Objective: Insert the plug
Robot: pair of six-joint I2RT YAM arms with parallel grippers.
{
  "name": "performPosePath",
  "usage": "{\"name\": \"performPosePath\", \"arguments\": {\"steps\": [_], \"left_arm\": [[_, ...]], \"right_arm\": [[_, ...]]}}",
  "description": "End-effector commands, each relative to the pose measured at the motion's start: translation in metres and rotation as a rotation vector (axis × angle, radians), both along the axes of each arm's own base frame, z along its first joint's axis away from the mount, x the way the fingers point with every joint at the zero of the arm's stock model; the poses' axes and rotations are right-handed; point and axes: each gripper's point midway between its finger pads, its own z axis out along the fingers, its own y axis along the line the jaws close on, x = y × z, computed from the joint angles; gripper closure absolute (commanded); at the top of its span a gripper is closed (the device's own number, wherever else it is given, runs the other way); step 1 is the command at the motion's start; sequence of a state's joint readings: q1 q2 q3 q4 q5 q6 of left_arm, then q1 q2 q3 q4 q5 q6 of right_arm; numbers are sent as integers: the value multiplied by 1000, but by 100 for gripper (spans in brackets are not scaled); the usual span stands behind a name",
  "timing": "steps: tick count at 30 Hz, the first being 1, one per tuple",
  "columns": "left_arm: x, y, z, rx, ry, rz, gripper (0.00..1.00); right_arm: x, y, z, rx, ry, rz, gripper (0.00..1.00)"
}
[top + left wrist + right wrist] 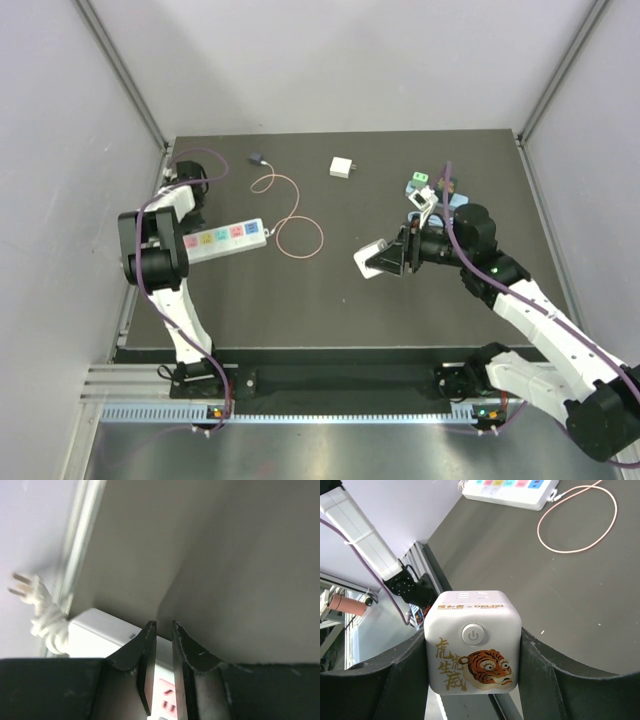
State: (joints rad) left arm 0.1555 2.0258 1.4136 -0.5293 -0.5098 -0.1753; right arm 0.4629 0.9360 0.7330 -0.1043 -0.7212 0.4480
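Clamping the tiger cube adapter (472,650) in your right fingers (390,680); left fingers (125,655) sitting barely parted at the power strip (100,627), grip unclear

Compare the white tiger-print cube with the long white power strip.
The white tiger-print cube is boxy; the long white power strip is a slim bar. The cube carries a tiger and one power button; the strip a row of coloured sockets. A thin pink cable loops from the strip, none from the cube. Both are white plastic.
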Motion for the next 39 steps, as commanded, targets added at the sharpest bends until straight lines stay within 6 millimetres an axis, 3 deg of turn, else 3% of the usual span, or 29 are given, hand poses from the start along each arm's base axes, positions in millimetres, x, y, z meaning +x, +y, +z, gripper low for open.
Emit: {"name": "performPosePath", "arguments": {"steps": [1,5,8,12,18,19,20,25,28,32,38,39], "left_arm": [[-6,-27,18,-78,-47,-15,76],[-3,-55,25,-111,-100,-37,76],[6,-72,43,-105,-150,-78,73],[19,-80,85,-106,-284,-75,66],[8,-79,114,-175,-451,135,46],[1,-74,113,-191,-467,207,39],[-6,-71,110,-188,-468,249,25],[-33,-47,104,-190,-495,479,6],[-43,-41,88,-283,-454,612,2],[-40,-59,72,-427,-434,699,2],[-42,-72,44,-502,-387,802,2],[-34,-74,42,-524,-406,790,2]], "right_arm": [[2,3,24,30,-61,-13,100],[13,1,12,-19,-43,-68,100],[19,2,1,-59,-17,-92,100],[22,4,-8,-93,-14,-113,100],[31,23,-14,-139,-4,-108,100],[33,26,-11,-139,-13,-110,100],[31,30,-10,-140,-14,-99,100],[27,41,-9,-136,-18,-82,100],[24,47,-9,-135,-17,-71,100],[23,52,-4,-130,-25,-57,100],[19,53,-1,-126,-39,-43,100],[18,53,-1,-127,-40,-41,100]]}}
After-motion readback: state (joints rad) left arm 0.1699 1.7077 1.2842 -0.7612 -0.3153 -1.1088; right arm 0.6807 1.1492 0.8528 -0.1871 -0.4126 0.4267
